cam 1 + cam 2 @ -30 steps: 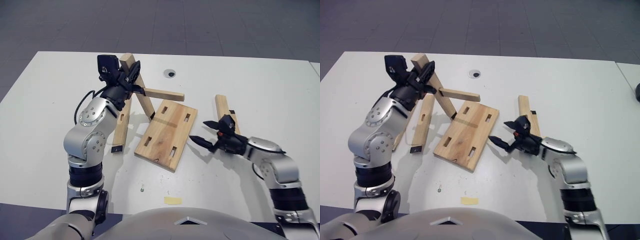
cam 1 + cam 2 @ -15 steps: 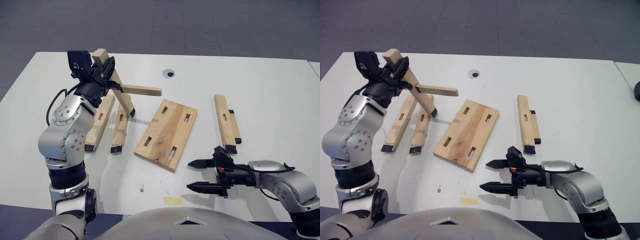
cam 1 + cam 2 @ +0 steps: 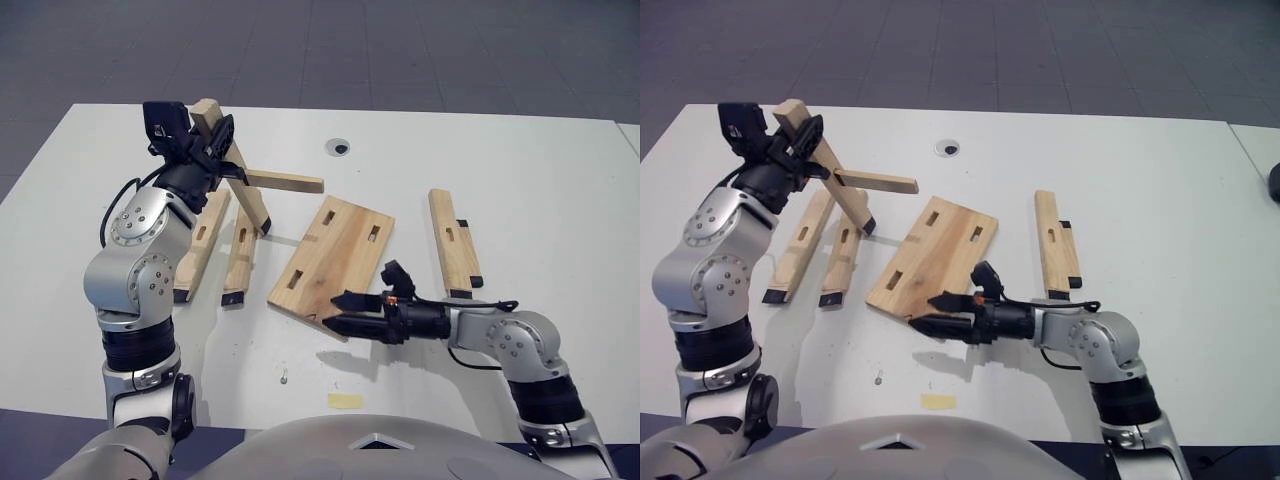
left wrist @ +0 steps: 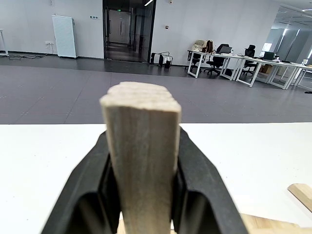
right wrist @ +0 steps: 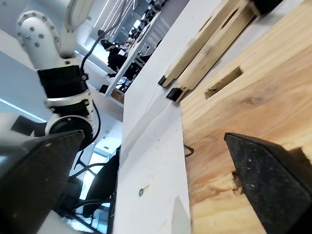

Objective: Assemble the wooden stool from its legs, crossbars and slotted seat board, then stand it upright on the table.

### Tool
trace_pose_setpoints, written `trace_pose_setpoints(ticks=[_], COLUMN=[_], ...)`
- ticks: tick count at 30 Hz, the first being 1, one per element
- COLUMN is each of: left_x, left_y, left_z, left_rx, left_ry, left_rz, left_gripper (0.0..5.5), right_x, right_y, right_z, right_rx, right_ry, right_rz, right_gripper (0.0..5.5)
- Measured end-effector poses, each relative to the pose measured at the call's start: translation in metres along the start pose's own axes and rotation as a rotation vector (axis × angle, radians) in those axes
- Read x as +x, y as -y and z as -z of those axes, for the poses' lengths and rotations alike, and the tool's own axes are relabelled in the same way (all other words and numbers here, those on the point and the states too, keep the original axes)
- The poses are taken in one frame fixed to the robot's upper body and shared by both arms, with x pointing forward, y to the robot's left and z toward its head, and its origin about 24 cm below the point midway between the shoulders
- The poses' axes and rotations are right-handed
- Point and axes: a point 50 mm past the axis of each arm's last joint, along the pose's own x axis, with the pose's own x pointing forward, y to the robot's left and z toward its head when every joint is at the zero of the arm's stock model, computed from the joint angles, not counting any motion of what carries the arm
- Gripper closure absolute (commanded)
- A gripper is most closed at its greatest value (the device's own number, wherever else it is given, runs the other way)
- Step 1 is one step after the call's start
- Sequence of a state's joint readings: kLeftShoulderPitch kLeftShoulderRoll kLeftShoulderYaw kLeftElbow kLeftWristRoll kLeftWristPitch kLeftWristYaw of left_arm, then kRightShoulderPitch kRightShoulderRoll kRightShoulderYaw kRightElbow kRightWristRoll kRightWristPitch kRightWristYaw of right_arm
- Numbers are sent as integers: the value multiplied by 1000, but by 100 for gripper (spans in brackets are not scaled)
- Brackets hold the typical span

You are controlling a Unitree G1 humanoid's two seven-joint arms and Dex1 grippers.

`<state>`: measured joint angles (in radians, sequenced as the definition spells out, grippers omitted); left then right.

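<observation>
Left gripper (image 3: 219, 156) clamps a leg (image 3: 246, 196); right gripper (image 3: 337, 310) gapes at seat board (image 3: 341, 255) corner.

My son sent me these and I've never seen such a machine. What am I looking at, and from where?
A humanoid robot with two arms, each ending in a two-fingered gripper. Two pictures look down from its head; two come from cameras on its wrists. On the white table lie a slotted seat board, two legs side by side, and another leg apart. The left gripper, shut, holds a tilted leg with a crossbar joined to it. The right gripper is open at the board's near corner.
</observation>
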<state>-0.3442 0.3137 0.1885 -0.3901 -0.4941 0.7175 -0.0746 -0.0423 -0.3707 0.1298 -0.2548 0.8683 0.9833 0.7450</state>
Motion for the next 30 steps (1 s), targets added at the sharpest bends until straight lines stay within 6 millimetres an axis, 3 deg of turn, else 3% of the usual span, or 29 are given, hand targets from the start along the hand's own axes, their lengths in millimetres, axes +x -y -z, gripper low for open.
trace_pose_setpoints(ticks=[8, 17, 23, 26, 30], left_x=[2, 3, -5, -12, -17], left_y=[5, 10, 11, 10, 14], left_z=[1, -12, -24, -22, -21], left_rx=[-20, -54, -80, -94, -116], left_ry=[2, 73, 127, 124, 112], left_rz=[11, 7, 26, 27, 51], left_gripper=[448, 448, 448, 448, 448], right_x=[12, 13, -21, -36, -37], right_y=[18, 20, 14, 6, 9], right_z=[-12, -17, -43, -28, -8], right_rx=[-160, -171, -207, -180, -126], right_ry=[106, 119, 296, 246, 128], right_rz=[112, 91, 183, 208, 255], right_gripper=[10, 10, 10, 10, 10])
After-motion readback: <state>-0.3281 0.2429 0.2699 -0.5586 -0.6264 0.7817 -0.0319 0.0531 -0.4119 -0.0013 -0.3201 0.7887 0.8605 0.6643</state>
